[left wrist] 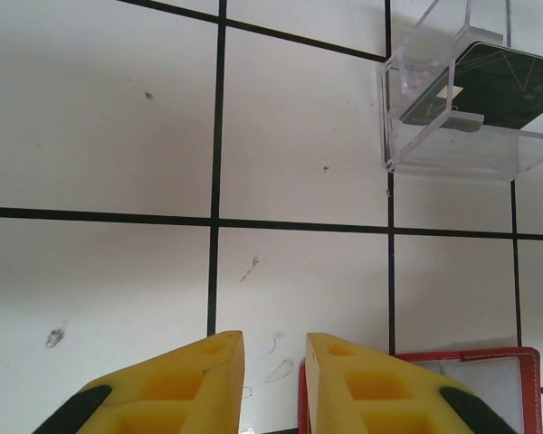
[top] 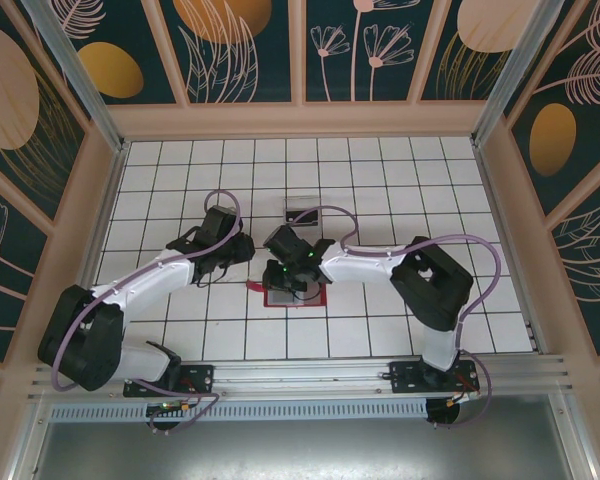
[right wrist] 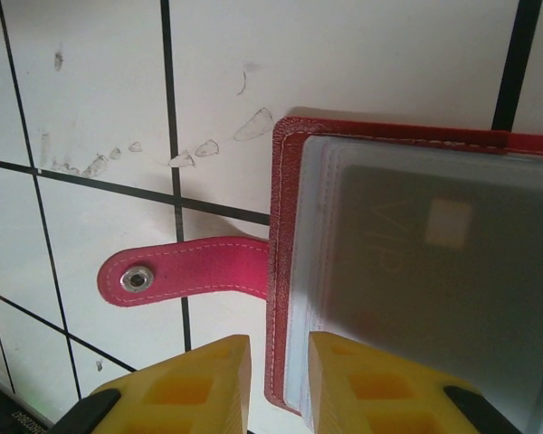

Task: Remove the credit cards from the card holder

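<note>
White tiles ruled with dark lines make up the surface [top: 180, 170], fenced by a pale wooden frame and dark teal panels [top: 245, 45] painted with leaves and flowers. Just below the centre of the top view the card holder [top: 296, 298] lies spread open on the tiles, its red border framing a grey inside. Its upper part is hidden under the wrist of the right arm [top: 380, 262], which reaches in from the right side of the frame. The left arm [top: 140, 280] stretches in from the lower left and ends just to the upper left of the holder. Above both, in the middle of the frame, stands a small clear box [top: 302, 210]; the left wrist view shows a dark flat item inside it at the upper right. The left gripper [left wrist: 270, 348] has its yellow fingers slightly parted with only bare tile between them, grasping nothing, and a red corner of the holder sits at the lower right of that view. The right gripper [right wrist: 279, 348] also stands a little apart, and the holder's red left edge runs down into its gap; whether it pinches that edge I cannot tell. A red tab [right wrist: 199, 268] with a metal snap [right wrist: 138, 279] sticks out to the left of that edge. A grey credit card [right wrist: 434, 244] shows through the cloudy pocket, inside the holder.
</note>
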Controlling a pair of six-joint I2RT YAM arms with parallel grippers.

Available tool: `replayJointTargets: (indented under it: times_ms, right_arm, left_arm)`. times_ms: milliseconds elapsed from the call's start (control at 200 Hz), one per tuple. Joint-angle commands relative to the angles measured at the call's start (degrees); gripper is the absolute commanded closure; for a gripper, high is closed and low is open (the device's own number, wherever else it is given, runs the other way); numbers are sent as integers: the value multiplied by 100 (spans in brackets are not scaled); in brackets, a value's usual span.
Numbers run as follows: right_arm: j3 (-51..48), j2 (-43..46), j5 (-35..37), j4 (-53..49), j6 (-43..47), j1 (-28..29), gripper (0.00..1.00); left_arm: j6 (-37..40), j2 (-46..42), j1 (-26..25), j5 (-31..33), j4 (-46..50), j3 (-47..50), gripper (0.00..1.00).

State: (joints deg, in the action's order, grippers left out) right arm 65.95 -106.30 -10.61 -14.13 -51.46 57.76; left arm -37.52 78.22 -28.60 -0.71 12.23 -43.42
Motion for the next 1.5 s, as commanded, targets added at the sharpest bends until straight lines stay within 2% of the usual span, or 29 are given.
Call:
replayJointTargets:
  times_ms: [0, 405, 876, 1496]
  right_arm:
    - [137, -141, -11, -120, -74, 42, 75]
    - [216, -291, 294, -677, -2, 43, 74]
    - [312, -207, 936, -1461, 34, 53, 72]
    - [824, -169, 1947, -2641, 22, 87, 64]
  left_arm:
    - [99, -124, 39, 127, 131, 101, 74]
    - [103, -25, 39, -75, 16, 66, 75]
    - [194, 422, 43, -1118, -358, -103, 74]
    - [256, 652, 39, -1236, -441, -259, 73]
